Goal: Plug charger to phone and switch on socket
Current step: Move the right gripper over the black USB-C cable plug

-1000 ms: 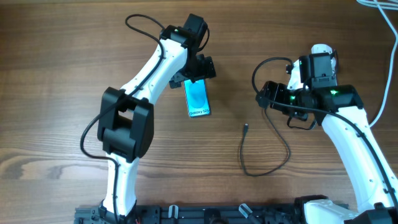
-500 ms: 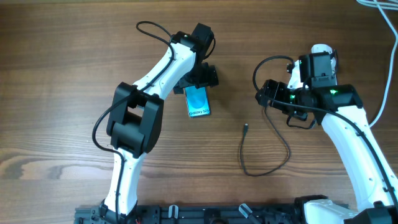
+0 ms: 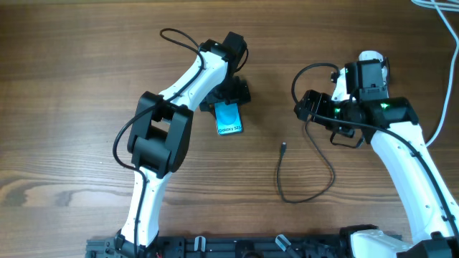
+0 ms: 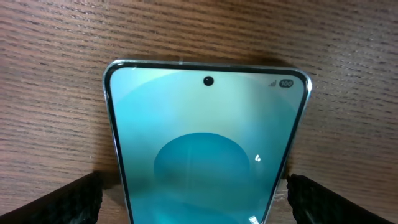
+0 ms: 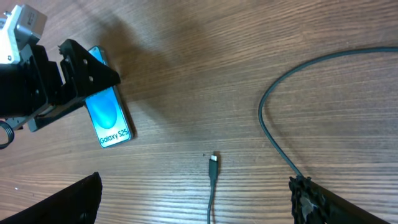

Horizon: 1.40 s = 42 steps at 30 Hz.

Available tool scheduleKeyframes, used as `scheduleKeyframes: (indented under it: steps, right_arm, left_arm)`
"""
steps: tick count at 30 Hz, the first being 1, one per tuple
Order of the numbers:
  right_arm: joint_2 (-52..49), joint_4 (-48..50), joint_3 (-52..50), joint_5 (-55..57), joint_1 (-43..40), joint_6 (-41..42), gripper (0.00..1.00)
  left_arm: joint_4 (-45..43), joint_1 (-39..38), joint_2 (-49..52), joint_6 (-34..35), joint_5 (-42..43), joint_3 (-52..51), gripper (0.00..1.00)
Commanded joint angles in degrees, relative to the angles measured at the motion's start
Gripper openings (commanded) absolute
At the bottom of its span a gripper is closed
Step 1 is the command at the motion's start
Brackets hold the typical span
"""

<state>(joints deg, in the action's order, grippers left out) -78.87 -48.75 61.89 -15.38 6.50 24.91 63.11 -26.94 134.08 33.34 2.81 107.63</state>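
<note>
Your phone [image 3: 229, 120] lies flat and face up on the wooden table [image 3: 64, 79], near the centre. It is a slim rectangle with rounded corners and a thin pale frame. The lit screen is turquoise, with a darker teal disc in the middle. On the left wrist view you can see a small black punch-hole camera at the top centre, and in the top corner signal bars beside a pill reading "100". The white strip at the near end reads "Galaxy S25" in dark letters.

Your left gripper [image 3: 231, 97] hangs over the far end of the phone with its jaws spread wide, one on each side of the phone's edges and gripping nothing.

The charger [image 3: 279, 175] lies loose to the right of the phone, well apart from it. Its small black connector tip [image 5: 213, 159] points away from you, and the thin cable loops behind it.

Your right gripper [image 3: 308, 109] is further right, above the cable loop, jaws wide apart and empty. A white cord [image 3: 439, 18] crosses the far right corner.
</note>
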Motion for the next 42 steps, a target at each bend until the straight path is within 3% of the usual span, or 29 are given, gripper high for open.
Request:
scheduleKeyframes:
  steps: [1,22,35,42]
  right_arm:
    - [-0.55,0.5,0.39,0.5,0.31,0.72,0.98]
    - [-0.55,1.18,-5.51,0.5,0.31,0.76,0.98]
    - [-2.08,1.53,-7.06,0.76,0.31,0.7,0.97]
    - [-7.63,0.5,-7.06,1.38,0.37,0.44,0.95]
  left_arm:
    - [-0.11,0.04,0.74,0.15,-1.25,-0.07,1.0]
    - [0.26,0.04,5.25,0.15,-1.42,-0.92,0.99]
    - [0.61,0.04,5.38,0.15,-1.4,-0.92,0.81]
    - [0.98,0.04,5.38,0.17,-1.38,-0.92,0.81]
